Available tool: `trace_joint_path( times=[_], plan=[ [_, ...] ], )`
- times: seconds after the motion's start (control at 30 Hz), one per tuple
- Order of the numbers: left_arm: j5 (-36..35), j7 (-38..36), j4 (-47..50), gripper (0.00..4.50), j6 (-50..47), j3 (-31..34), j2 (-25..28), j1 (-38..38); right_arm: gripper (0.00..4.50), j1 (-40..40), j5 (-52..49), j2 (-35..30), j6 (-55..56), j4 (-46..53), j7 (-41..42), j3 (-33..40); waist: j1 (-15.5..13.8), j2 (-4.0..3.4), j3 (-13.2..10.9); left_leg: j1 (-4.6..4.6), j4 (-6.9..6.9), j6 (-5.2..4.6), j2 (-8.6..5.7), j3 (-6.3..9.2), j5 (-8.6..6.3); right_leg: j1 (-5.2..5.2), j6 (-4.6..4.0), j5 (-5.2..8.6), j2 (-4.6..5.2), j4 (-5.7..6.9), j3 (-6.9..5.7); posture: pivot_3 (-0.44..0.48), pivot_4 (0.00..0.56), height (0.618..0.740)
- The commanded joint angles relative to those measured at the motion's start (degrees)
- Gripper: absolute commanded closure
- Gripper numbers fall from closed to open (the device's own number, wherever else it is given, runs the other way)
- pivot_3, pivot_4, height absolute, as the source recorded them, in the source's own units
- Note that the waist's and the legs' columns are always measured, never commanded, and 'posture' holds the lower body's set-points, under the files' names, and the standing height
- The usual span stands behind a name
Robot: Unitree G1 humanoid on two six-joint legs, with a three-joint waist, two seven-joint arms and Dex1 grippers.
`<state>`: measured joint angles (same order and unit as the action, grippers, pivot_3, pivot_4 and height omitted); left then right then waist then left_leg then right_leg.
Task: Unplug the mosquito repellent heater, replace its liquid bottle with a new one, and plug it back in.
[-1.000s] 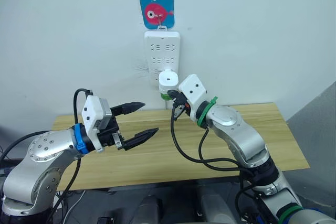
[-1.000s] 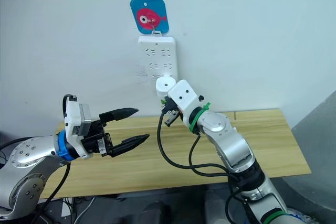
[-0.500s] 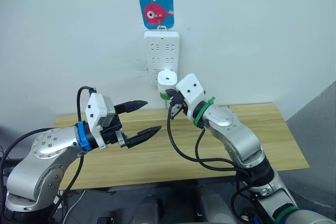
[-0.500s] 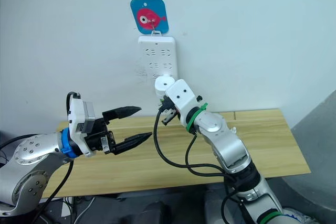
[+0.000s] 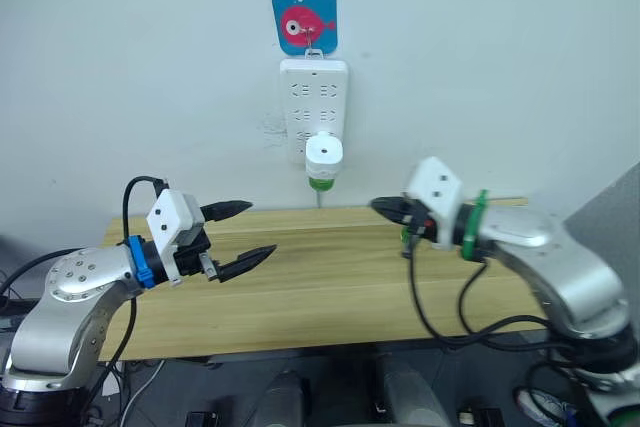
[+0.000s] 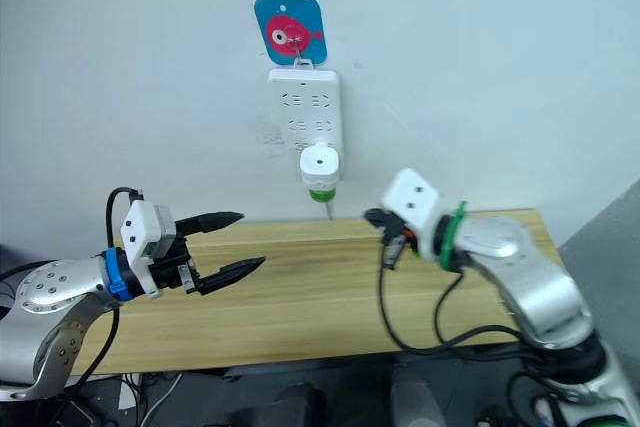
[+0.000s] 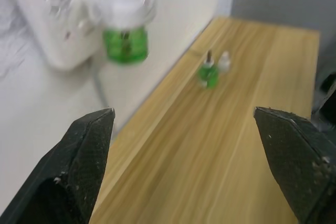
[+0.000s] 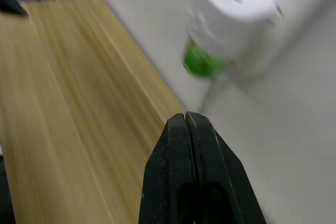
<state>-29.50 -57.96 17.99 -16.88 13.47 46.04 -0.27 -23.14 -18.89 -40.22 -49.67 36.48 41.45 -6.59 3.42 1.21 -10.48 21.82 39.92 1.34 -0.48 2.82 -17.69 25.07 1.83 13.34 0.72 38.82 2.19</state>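
Heater [image 5: 324,154] plugged in strip [image 5: 313,97], upright, bottle [image 5: 322,183] pointing down.

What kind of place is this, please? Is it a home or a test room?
Probably a test setup indoors, not a lived-in home: a bare wooden table against a plain white wall, a power strip hung under a fish hook, with a mosquito repellent heater plugged in.

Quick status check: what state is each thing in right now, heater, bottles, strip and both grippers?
mosquito repellent heater: plugged into the strip, green bottle fitted below.
power strip: hanging on the wall.
loose green bottle: upright on the table, wick up, white cap beside it.
left gripper: open, empty.
right gripper: shut, empty.
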Motion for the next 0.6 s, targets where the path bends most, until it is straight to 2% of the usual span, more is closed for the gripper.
trace_joint_path(
  times=[0.03, 0.2, 0.33, 0.47, 0.6],
  plan=[
    [1.09, -2.38, -1.41, 0.0, 3.68, 2.47, 2.09, -0.87, 3.54, 3.65, -2.82, -7.86, 3.28, 2.69, 7.12, 8.04, -0.18, 0.0, 0.0, -0.01, 0.0, 0.0, 0.02, -0.03, 0.0, 0.0, 0.0, 0.0, -0.01, 0.0, 0.01, -0.034, 0.109, 0.73],
    [0.16, -6.43, -1.31, 0.0, -0.01, 3.6, 8.13, 0.03, 1.71, 9.75, -5.05, -18.27, 8.4, -0.68, 16.4, 19.1, -0.34, 0.07, 0.06, -0.04, 0.0, -0.01, 0.06, -0.12, 0.0, -0.01, 0.01, 0.0, -0.08, 0.02, 0.07, -0.011, 0.102, 0.73],
    [0.48, -7.49, -0.64, 0.0, -1.54, 5.23, 10.77, 2.51, 0.16, 13.98, -4.49, -22.94, 12.8, -4.74, 20.71, 23.91, -0.49, 0.14, 0.18, -0.07, 0.0, -0.01, 0.09, -0.17, -0.01, -0.03, 0.01, 0.0, -0.1, 0.02, 0.1, 0.013, 0.092, 0.73],
    [6.82, -4.86, -2.76, 0.0, 1.51, 5.84, 11.68, 5.75, 0.07, 20.03, -2.06, -27.15, 18.83, -9.41, 26.23, 27.65, -1.05, 0.17, 0.43, -0.07, 0.0, -0.02, 0.1, -0.18, -0.01, -0.03, 0.01, 0.0, -0.1, 0.01, 0.11, 0.024, 0.085, 0.73],
    [8.38, -4.3, -5.29, 0.0, 3.0, 5.77, 11.35, 4.74, 0.07, 22.1, -1.7, -28.88, 20.84, -12.06, 28.11, 29.82, -1.8, 0.22, 0.84, -0.14, 0.02, -0.01, 0.11, -0.26, -0.01, -0.07, 0.01, 0.0, -0.11, 0.03, 0.13, 0.022, 0.083, 0.73]
  ],
)
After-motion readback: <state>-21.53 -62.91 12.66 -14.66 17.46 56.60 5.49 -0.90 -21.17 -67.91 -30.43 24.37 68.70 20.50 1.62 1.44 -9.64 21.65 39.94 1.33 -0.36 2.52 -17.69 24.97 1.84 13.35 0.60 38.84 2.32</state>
